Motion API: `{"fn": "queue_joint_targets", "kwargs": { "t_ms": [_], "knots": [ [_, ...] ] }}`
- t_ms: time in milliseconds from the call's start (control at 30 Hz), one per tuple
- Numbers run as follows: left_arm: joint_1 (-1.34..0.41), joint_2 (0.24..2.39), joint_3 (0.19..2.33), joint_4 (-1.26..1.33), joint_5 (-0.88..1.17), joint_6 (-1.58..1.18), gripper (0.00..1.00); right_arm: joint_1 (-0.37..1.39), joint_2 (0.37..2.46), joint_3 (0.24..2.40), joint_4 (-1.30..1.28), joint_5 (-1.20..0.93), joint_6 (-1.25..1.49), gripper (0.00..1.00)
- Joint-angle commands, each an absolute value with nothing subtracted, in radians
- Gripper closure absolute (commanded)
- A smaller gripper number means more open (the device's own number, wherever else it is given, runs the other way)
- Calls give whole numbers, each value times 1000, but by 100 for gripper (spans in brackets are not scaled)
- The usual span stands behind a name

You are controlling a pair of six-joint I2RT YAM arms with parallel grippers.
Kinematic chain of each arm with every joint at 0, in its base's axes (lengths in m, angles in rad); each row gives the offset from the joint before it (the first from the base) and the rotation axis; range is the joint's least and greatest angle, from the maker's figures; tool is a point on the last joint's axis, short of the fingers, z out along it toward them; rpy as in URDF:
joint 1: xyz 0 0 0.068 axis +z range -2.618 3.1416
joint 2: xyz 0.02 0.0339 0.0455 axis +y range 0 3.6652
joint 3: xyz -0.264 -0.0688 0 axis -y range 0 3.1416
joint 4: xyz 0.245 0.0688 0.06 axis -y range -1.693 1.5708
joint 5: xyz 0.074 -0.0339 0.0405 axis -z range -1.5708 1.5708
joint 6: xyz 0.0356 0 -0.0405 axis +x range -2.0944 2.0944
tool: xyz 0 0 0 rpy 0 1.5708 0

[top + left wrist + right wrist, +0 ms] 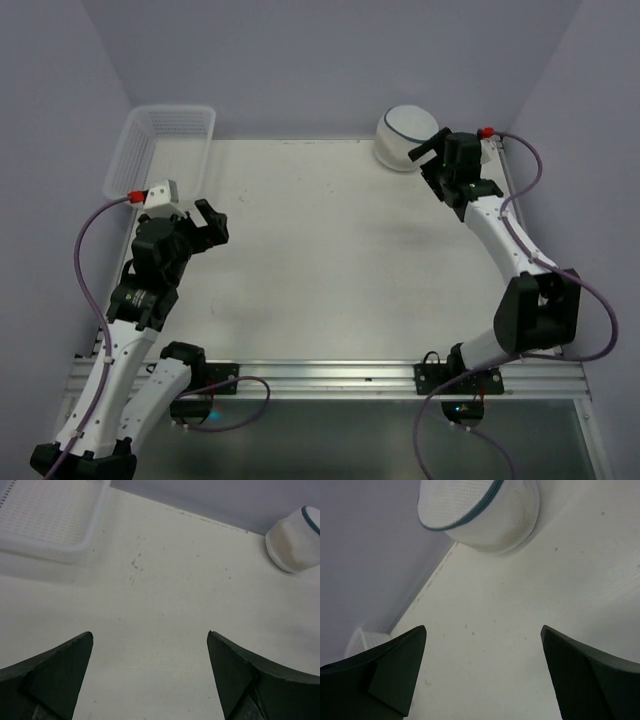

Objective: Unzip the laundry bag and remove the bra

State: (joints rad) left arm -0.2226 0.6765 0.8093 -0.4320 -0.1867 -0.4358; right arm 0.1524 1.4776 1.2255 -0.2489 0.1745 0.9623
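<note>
At the far right corner of the table [320, 270], against the back wall, sits the laundry bag [403, 135], domed, its dark zipper line curving over the mesh. Just beside it (not touching) the right gripper [424, 153] hangs with fingers spread, empty. Well apart, the left gripper [209, 224] is likewise spread wide, near the white basket [128, 150] at the far left.

Pale lilac walls [330, 60] enclose a white table [330, 260]; aluminium rail [330, 375] along its near edge.
</note>
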Motion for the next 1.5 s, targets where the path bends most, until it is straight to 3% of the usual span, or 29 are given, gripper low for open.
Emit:
{"fn": "queue_joint_targets", "kwargs": {
  "t_ms": [0,400,500,567,600,700,733,833,933,1267,1467],
  "knots": [
    [-215,666,790,-416,-167,-439,0,117,1638,1340,-134,229,1179,1],
    [-215,699,788,-459,-130,-463,0,43,2165,1755,87,140,1290,6],
    [-215,701,788,-479,-124,-468,0,37,2232,1841,118,108,1270,8],
    [-215,698,788,-489,-127,-466,0,34,2282,1888,117,80,1262,15],
    [-215,696,788,-491,-129,-465,0,32,2293,1893,120,42,1262,20],
    [-215,693,779,-489,-133,-462,0,32,2287,1830,173,-11,1246,49],
    [-215,693,778,-483,-132,-460,0,32,2257,1798,198,-75,1224,64],
    [-215,701,769,-456,-111,-457,0,35,2195,1677,267,-240,1105,85],
    [-215,713,752,-411,-69,-457,0,57,2099,1579,256,-447,958,100],
    [-216,747,753,-333,57,-419,0,204,1770,1324,-162,-862,473,100],
    [-216,730,741,-333,147,-385,0,336,1743,1267,-474,-899,212,82]
  ]
}}
